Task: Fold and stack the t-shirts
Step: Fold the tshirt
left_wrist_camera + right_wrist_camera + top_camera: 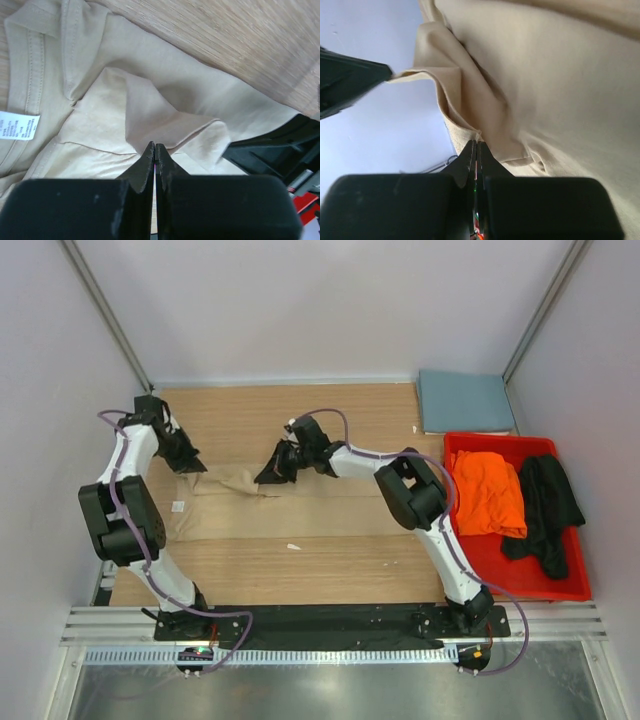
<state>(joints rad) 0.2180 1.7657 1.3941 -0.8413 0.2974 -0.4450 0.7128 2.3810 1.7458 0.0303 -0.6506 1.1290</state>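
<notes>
Top external shows the tan t-shirt (228, 486) spanning left gripper (190, 463) and right gripper (271, 476), both clamped on it.

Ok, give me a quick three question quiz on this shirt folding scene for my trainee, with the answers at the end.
1. True or false: the tan shirt lies inside the red bin.
2. Which shirts are in the bin? A) the orange shirt and the black shirt B) a tan one and a blue-grey one C) none
3. Fill in: both arms' jaws are ___ on the tan shirt.
Key: 1 false, it lies on the table. 2 A. 3 shut.
</notes>
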